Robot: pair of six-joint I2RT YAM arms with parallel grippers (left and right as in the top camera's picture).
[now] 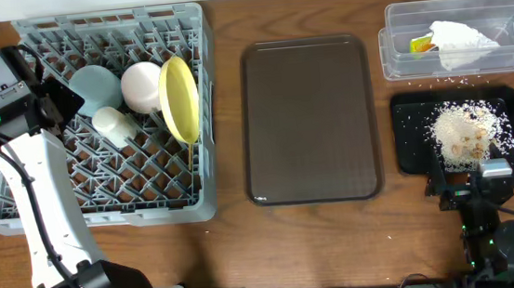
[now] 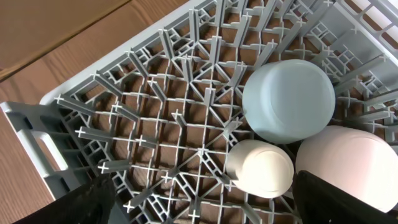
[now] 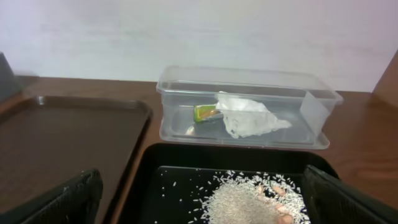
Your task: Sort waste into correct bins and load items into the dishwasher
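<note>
As my left gripper hangs open over the dish rack, my right gripper gapes empty. Rice covers the near-right black tray.

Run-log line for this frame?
rack: blue bowl, pink bowl, cup, plate | tub: wrapper | black tray: rice | left gripper: open | right gripper: open

Count from here: two bowls (blue bowl, pink bowl), one cup, one plate, one rack, two trays (brown tray, black tray), one clear tub, one wrapper, one rice pile.
</note>
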